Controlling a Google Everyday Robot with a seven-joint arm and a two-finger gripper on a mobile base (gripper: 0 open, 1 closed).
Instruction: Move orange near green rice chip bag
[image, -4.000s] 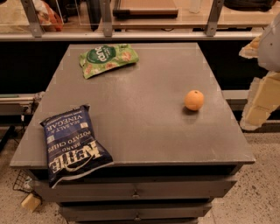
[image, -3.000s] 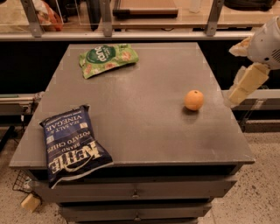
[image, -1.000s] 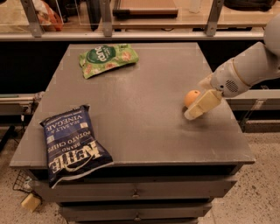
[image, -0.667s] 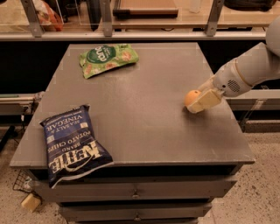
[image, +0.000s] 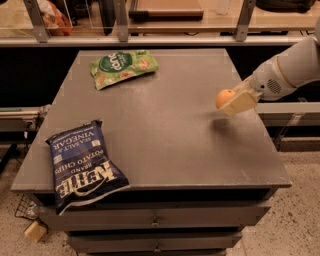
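The orange (image: 223, 97) is held in my gripper (image: 231, 101), lifted a little above the grey table (image: 165, 125) near its right edge. The cream fingers (image: 240, 101) are closed around the fruit, and only its left side shows. My arm comes in from the right. The green rice chip bag (image: 123, 66) lies flat at the table's back left, far from the orange.
A dark blue Kettle chip bag (image: 84, 167) lies at the front left corner, overhanging the edge. Drawers run below the tabletop. A shelf with metal posts stands behind the table. The floor shows at the right and front.
My gripper came in from the right, closed on the orange and has lifted it slightly off the table. The bags have not moved.
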